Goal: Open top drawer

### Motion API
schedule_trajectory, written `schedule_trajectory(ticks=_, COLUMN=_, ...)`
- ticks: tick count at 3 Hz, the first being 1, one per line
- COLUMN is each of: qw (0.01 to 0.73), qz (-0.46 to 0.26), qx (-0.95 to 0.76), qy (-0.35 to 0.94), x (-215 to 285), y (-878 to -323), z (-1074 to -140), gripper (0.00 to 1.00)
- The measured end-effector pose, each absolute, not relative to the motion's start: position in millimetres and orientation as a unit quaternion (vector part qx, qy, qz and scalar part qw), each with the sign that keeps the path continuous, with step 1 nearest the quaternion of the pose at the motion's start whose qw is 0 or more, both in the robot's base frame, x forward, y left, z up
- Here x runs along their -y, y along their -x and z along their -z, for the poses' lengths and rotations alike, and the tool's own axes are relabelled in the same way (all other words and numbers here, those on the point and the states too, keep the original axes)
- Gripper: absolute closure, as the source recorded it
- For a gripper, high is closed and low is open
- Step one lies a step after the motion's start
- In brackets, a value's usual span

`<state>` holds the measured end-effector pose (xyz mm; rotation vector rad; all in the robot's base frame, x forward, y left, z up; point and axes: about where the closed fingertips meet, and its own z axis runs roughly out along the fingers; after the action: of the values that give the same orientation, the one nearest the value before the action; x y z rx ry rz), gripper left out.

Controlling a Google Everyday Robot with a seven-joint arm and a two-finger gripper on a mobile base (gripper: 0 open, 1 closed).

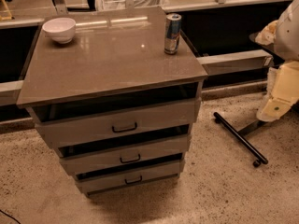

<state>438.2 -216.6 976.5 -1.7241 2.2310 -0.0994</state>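
Note:
The top drawer [84, 127] is the widest grey front of the cabinet, right under the countertop [107, 55]. Its small black bar handle [124, 127] sits at the centre. The drawer front stands a little out from the cabinet, with a dark gap above it. My gripper [275, 107] is the cream-white part at the far right edge, well to the right of the cabinet above countertop height. It touches nothing on the cabinet.
Two narrower grey drawers [128, 158] [131, 178] sit below, each slightly out. A white bowl [59, 29] and a silver-blue can [172, 33] stand on the countertop. A black bar with wheels [240, 139] lies on the speckled floor at the right.

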Motion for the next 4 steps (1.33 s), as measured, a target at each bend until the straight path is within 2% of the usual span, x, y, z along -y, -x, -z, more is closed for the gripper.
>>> schedule_trajectory(ticks=1, qw=0.159, qz=0.035, qx=-0.781, qy=0.603, x=216.6, y=-438.2, z=-976.5, gripper=0.00)
schedule_trajectory(ticks=2, qw=0.163, qz=-0.011, qx=-0.763, qy=0.625, x=197.2, y=-439.0, z=-934.8, gripper=0.00)
schedule_trajectory(ticks=4, qw=0.196, qz=-0.170, qx=-0.671, qy=0.694, x=114.2, y=-401.5, z=-778.5, gripper=0.00)
